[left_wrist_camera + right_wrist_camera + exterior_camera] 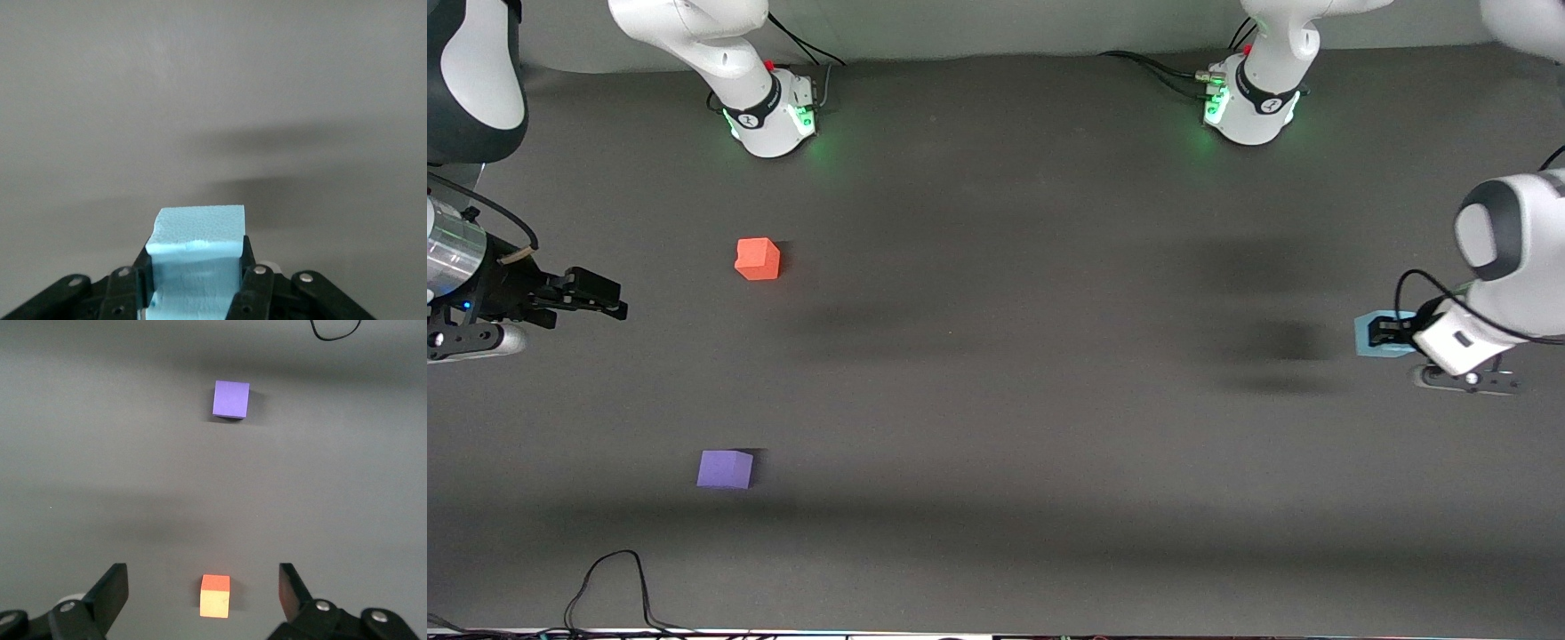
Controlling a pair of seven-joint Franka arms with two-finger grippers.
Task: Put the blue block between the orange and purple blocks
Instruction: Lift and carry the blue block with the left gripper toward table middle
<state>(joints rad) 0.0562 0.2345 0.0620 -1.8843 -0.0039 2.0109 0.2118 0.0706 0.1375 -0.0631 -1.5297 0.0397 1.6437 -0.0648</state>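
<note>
**Carrying the blue block to the gap between the 2 other blocks**

The left gripper (1383,335) is at the left arm's end of the table, and its fingers (248,267) are closed on both sides of the blue block (1369,334). In the left wrist view the block (195,248) sits straight between the fingers, with its front part sticking out. It is well above the table.

The orange block (758,259) and the purple block (726,468) lie toward the right arm's end, well apart from each other, the purple one nearer to the front camera. The gap between them looks wide enough for 1 more block.

The right gripper (600,300) waits at its own end of the table with fingers wide open and nothing in them; its wrist view shows both blocks.

To do this step well, I think the left arm should keep the block clearly off the table, cross the long distance at a steady height, aim for the middle of the gap, and lower fully before opening. The grip should stay firm but gentle, because the block seems soft.
</note>
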